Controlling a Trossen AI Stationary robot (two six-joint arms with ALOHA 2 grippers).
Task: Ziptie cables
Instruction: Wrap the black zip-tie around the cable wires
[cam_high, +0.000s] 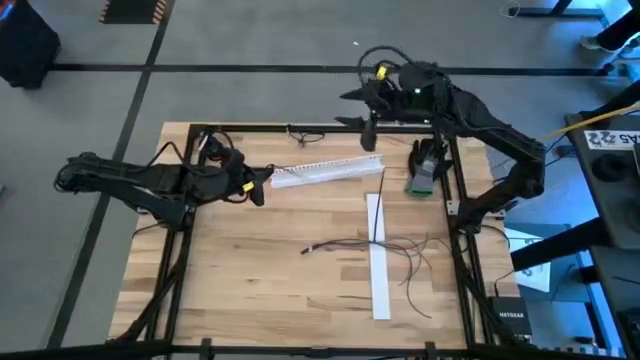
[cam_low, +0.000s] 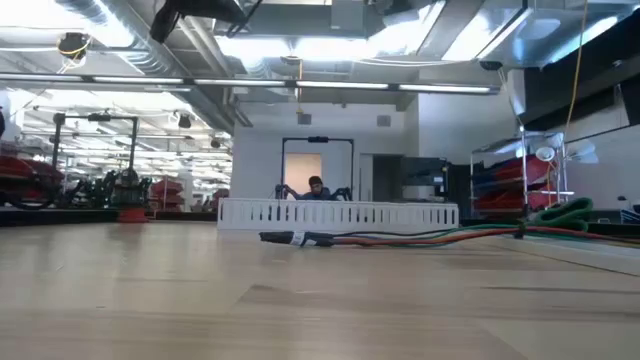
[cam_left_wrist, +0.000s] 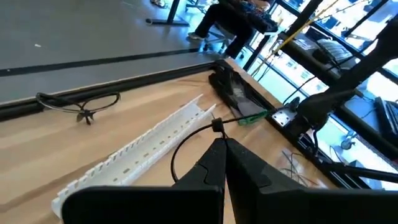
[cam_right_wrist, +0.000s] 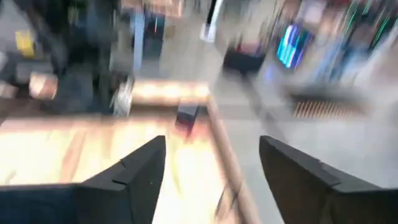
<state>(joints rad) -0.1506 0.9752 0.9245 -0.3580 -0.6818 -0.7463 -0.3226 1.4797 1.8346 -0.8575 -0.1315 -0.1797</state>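
The cables (cam_high: 372, 247) lie as a loose bunch of thin wires on the wooden table, right of centre, crossing a white strip (cam_high: 380, 280). In the low view the cables (cam_low: 420, 238) rest flat on the tabletop. My left gripper (cam_high: 262, 185) hovers at the table's left, next to a white slotted duct (cam_high: 325, 172), and is shut on a black zip tie (cam_left_wrist: 177, 152) bent into a loop. My right gripper (cam_high: 368, 135) stands open above the table's far edge with nothing between its fingers (cam_right_wrist: 140, 168). My left gripper pinches the zip tie between its two shut fingers (cam_left_wrist: 211, 165), close under the tie's head (cam_left_wrist: 217, 126). The exact spot is hidden by the fingertips. The loop curves out to one side of the fingers, clear of the table, and the tail (cam_left_wrist: 245, 118) runs on past the head.
The white slotted duct (cam_left_wrist: 134, 152) lies slantwise before my left gripper. A green and black part (cam_high: 425, 172) sits by the right frame rail. A thin black wire (cam_left_wrist: 81, 102) lies at the far edge. A black frame (cam_high: 180, 240) borders the table. A person (cam_low: 315, 187) is far behind.
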